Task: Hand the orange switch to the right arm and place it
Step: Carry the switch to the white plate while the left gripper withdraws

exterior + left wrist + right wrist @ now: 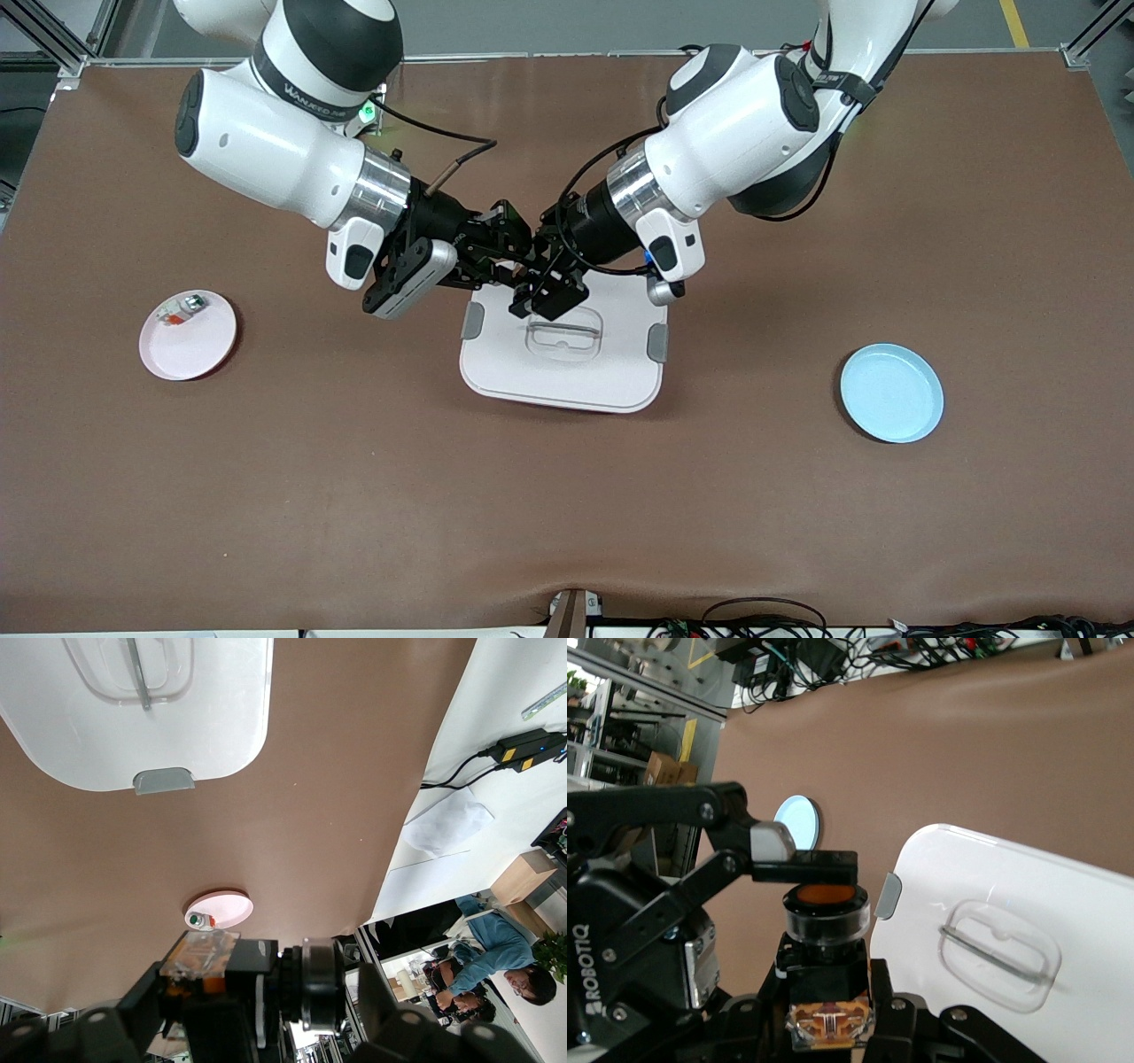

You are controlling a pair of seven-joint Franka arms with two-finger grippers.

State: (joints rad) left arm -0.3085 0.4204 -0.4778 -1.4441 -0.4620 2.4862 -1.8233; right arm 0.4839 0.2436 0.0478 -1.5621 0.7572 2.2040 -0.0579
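Note:
The orange switch (827, 943), a small black body with a round orange-faced cap, sits in my right gripper (828, 992), whose jaws are shut on the body. My left gripper (248, 1026) is open around the same switch (306, 983), its fingers standing wide of it. In the right wrist view one left finger (804, 865) lies close over the cap. Both grippers meet in the air over the white tray (567, 377), the right gripper (500, 257) coming from the right arm's end and the left gripper (539, 297) from the left arm's end. The black fingers hide the switch in the front view.
A pink plate (199, 350) holding a small white-and-silver part (182, 308) lies toward the right arm's end. A blue plate (891, 392) lies toward the left arm's end. The tray has a clear handle (564, 335) and grey side tabs.

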